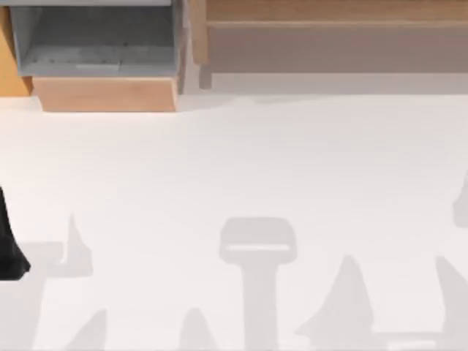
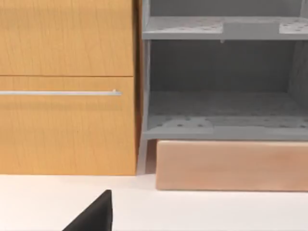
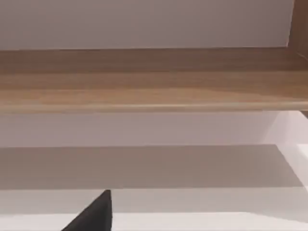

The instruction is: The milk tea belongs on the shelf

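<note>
Two grey shelf [image 2: 221, 124] tiers facing the left arm [image 1: 9, 248].

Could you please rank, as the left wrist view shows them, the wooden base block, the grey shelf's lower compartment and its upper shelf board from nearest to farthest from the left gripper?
1. Wooden base block, on the table.
2. Lower compartment, above the block.
3. Upper shelf board, highest.
The left gripper sits low, nearest the table.
</note>
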Robot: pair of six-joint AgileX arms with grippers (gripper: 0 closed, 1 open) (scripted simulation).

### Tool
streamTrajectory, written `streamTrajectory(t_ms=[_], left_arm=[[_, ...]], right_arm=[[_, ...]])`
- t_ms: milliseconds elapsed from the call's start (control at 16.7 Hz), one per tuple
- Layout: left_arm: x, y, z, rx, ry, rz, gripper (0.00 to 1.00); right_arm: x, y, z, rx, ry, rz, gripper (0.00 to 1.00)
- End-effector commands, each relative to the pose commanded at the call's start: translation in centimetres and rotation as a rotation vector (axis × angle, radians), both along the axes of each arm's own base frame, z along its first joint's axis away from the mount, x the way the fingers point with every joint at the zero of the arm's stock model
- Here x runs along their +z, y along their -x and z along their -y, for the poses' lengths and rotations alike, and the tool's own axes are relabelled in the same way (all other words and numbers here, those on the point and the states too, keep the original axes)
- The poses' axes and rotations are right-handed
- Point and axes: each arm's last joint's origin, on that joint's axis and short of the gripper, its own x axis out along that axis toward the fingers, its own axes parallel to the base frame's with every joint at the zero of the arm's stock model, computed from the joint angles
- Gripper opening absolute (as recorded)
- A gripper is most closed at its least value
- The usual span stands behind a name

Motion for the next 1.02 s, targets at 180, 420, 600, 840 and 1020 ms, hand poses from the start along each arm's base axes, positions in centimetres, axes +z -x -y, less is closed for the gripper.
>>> streamTrajectory(t_ms=[180, 420, 600, 840, 1020], left_arm=[[0.0, 0.0, 0.0, 0.000, 0.000, 0.000, 1.00], [0.0, 0.0, 0.0, 0.000, 0.000, 0.000, 1.00], [0.0, 0.0, 0.0, 0.000, 0.000, 0.000, 1.00], [0.0, 0.0, 0.0, 0.000, 0.000, 0.000, 1.00], [0.0, 0.0, 0.0, 0.000, 0.000, 0.000, 1.00]], right_arm=[[-0.5, -2.3, 3.1, -0.001, 0.000, -0.001, 1.00], [-2.8, -4.4, 8.0, -0.001, -0.001, -0.001, 1.00], [-5.4, -4.8, 11.5, -0.002, 0.001, 0.001, 1.00], [-8.9, -4.2, 14.9, -0.002, 0.006, 0.007, 1.00], [-10.8, -3.5, 16.4, -0.001, 0.013, 0.013, 1.00]])
